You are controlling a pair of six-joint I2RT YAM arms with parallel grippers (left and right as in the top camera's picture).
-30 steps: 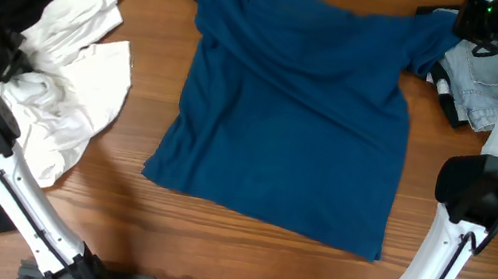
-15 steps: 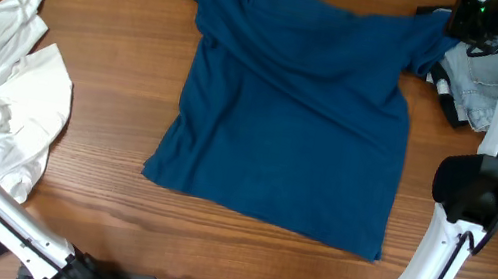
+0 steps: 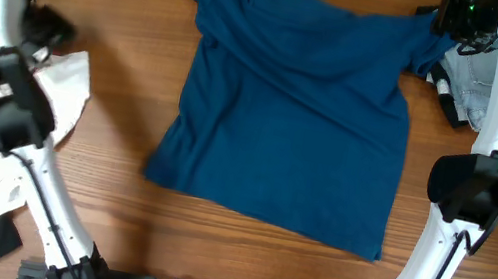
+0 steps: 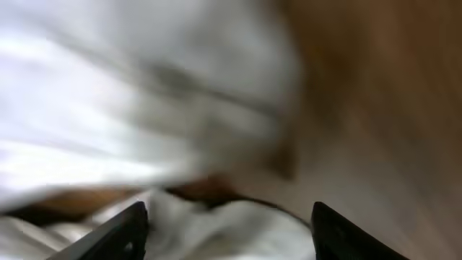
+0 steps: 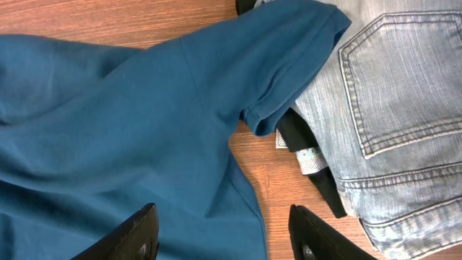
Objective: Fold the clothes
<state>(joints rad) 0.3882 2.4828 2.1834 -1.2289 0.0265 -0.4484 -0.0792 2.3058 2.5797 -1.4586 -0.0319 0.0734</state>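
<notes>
The left claw [image 4: 229,231] stands spread. Its two dark fingertips [image 4: 123,232] sit wide apart at the bottom edge of the left wrist view, with nothing pinched between them. Past them a white shirt [image 4: 108,94] fills the left of the frame in a blur, and bare brown desk [image 4: 375,108] shows at the right.

The right claw [image 5: 225,235] is spread as well and holds nothing, hovering over the deep-blue T-shirt [image 5: 108,123]. Beyond its tips a short sleeve [image 5: 289,50] runs to the upper right of the frame. The sleeve's hemmed cuff laps onto pale denim jeans [image 5: 390,94] with a stitched pocket. A black item [image 5: 328,195] with a white label pokes out at the jeans' edge.

From overhead, the T-shirt lies mid-desk, mostly flat, with its hem toward the bottom of the frame. Diagonal creases cross its upper part, and one sleeve is bunched at the top left. The white shirt lies crumpled at the left edge, well apart from the T-shirt.
</notes>
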